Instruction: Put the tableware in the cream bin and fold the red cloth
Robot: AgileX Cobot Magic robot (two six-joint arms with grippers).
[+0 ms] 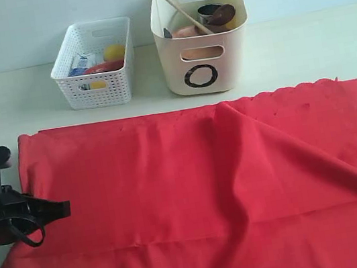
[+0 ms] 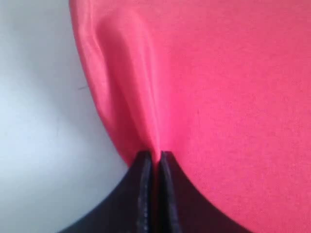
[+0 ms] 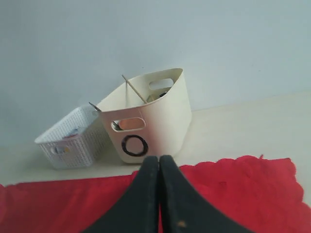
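Note:
The red cloth (image 1: 201, 191) lies spread over the table, with a long crease running from its middle toward the right. At its left edge my left gripper (image 1: 60, 208) is shut on a pinched ridge of the red cloth (image 2: 218, 97), the fold running up from between the fingertips (image 2: 144, 162). The cream bin (image 1: 204, 62) stands behind the cloth and holds tableware: a chopstick (image 1: 176, 8) leans out, and a steel cup (image 1: 209, 12) and a dark spoon (image 1: 224, 14) show at the rim. My right gripper (image 3: 159, 158), out of the exterior view, hovers shut and empty over the cloth (image 3: 243, 184), facing the bin (image 3: 155, 121).
A white lattice basket (image 1: 97, 85) with food items and a carton stands left of the cream bin; the right wrist view shows the basket (image 3: 73, 141) too. Bare pale table (image 1: 307, 45) lies behind and beside the cloth. The wall is close behind both containers.

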